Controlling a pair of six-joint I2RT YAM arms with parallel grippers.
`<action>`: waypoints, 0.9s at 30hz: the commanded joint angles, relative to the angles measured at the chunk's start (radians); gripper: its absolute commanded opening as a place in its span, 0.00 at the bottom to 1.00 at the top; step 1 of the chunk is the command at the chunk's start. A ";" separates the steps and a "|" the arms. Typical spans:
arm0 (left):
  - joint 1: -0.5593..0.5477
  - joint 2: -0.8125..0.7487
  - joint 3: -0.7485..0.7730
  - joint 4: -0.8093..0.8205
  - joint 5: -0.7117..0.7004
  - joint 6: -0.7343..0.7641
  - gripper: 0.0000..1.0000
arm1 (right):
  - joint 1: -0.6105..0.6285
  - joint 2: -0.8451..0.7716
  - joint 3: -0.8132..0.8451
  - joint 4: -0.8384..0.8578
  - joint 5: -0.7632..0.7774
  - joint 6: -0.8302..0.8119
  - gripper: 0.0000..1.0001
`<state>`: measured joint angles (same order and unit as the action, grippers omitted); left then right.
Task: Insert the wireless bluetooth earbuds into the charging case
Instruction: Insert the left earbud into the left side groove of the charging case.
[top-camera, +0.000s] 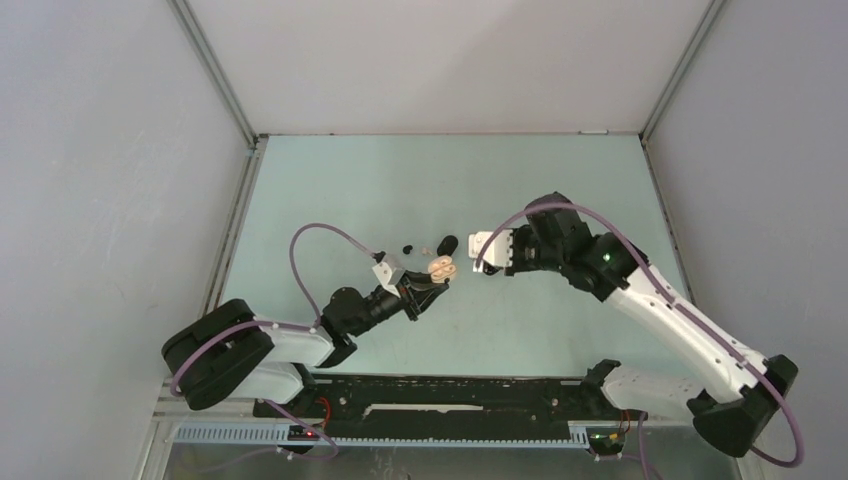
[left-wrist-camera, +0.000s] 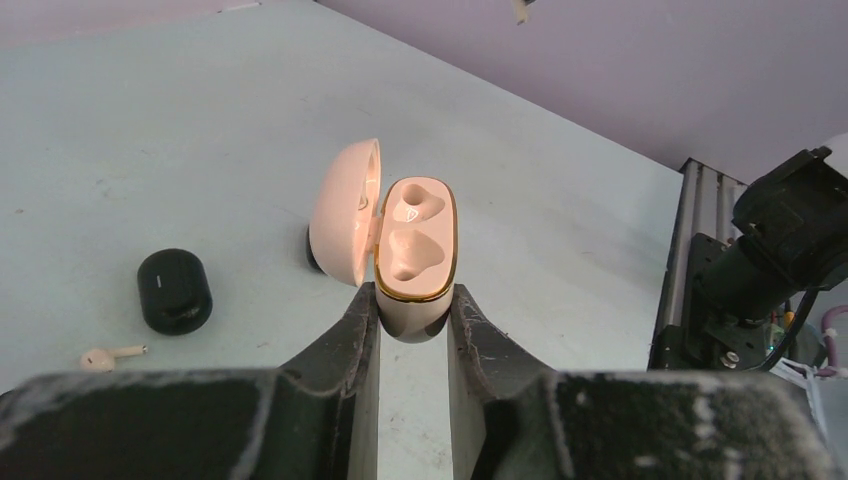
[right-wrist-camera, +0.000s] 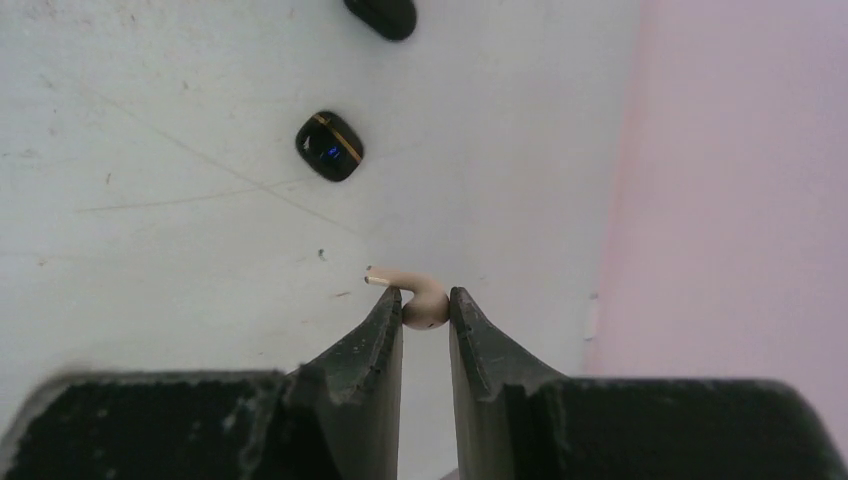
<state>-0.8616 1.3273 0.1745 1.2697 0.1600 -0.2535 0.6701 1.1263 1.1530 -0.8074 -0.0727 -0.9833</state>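
Note:
My left gripper (left-wrist-camera: 413, 300) is shut on the base of a pinkish-white charging case (left-wrist-camera: 417, 240). The case's lid (left-wrist-camera: 345, 212) is swung open to the left and both moulded sockets show empty. From above, the case (top-camera: 441, 267) sits at the tips of the left gripper (top-camera: 430, 285) near the table's middle. My right gripper (right-wrist-camera: 426, 300) is shut on a whitish earbud (right-wrist-camera: 425, 305), stem pointing left past the fingertip. Seen from above, the right gripper (top-camera: 482, 255) is just right of the case. Another whitish earbud (left-wrist-camera: 108, 355) lies on the table.
A shut black case (left-wrist-camera: 174, 290) lies left of the held case, also seen from above as the black case (top-camera: 447, 243). A black charging case with a gold stripe and a blue light lies on the table. A small dark bud (top-camera: 407, 246) lies further left.

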 joint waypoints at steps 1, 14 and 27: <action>-0.003 -0.008 0.030 0.045 0.035 -0.025 0.00 | 0.183 -0.119 -0.024 0.075 0.244 -0.098 0.00; -0.054 -0.005 0.062 0.028 0.083 -0.060 0.00 | 0.563 -0.264 -0.317 0.623 0.499 -0.282 0.00; -0.153 -0.154 0.061 -0.187 -0.069 0.200 0.00 | 0.758 -0.322 -0.585 0.949 0.421 -0.578 0.00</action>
<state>-0.9783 1.2243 0.2066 1.1332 0.1753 -0.1806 1.4067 0.8066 0.5987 -0.0227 0.3477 -1.4506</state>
